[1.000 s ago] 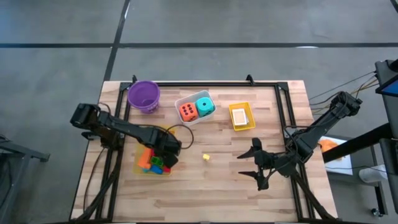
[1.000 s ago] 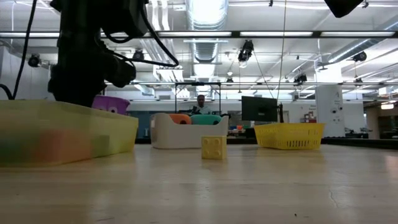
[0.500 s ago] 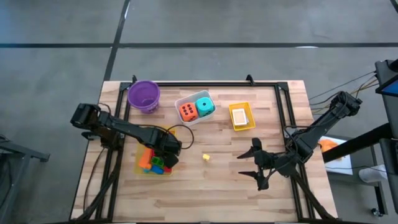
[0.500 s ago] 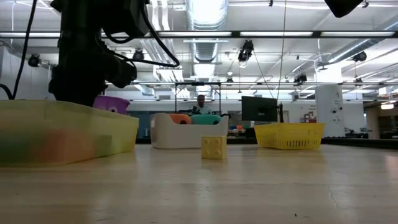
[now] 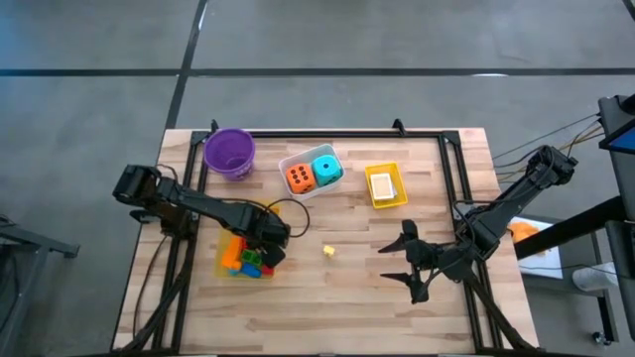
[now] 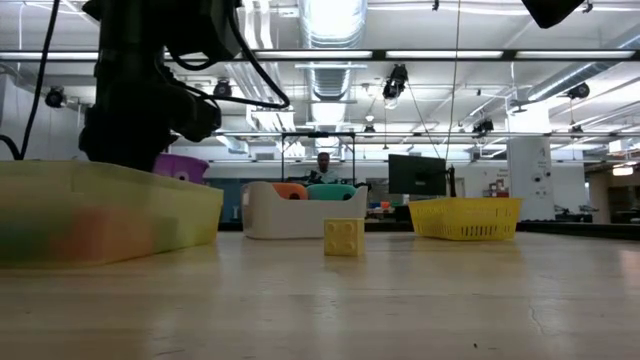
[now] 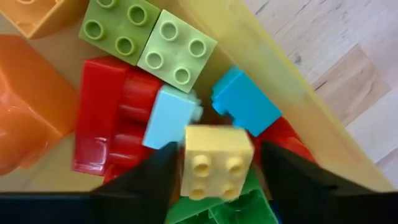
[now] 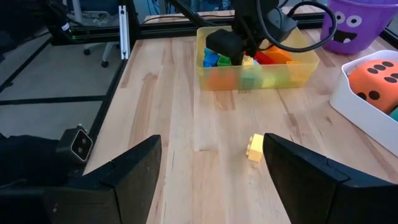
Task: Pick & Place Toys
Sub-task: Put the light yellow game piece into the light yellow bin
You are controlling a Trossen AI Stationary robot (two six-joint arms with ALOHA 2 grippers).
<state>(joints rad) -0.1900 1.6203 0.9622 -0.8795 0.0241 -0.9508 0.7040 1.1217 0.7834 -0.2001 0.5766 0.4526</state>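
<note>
My left claw (image 5: 266, 248) hangs over the yellow tray (image 5: 225, 266) at the table's (image 5: 337, 307) left-front, low among the blocks. In my left wrist view a pale yellow block (image 7: 209, 163) sits between my two fingers (image 7: 146, 180), w/ a visible gap on each side, so the claw is spread, not pinching it. It rests on the pile: red block (image 7: 106, 118), light blue block (image 7: 169, 117), blue block (image 7: 245, 102) and two green blocks (image 7: 149, 37) right around it, orange block (image 7: 31, 109) off to one side.

My right claw (image 5: 402, 263) waits over the table's right-front, fingers spread wide, nothing btwn them.

One more yellow block (image 5: 328, 251) lies alone on bare wood near mid-table, btwn both claws, apart from the tray.

At the back: purple bowl (image 5: 230, 152), white tray (image 5: 294, 164) w/ orange die (image 5: 300, 178) and teal die (image 5: 328, 170) side by side, and a yellow basket (image 5: 386, 201) holding a small card (image 5: 382, 183).
</note>
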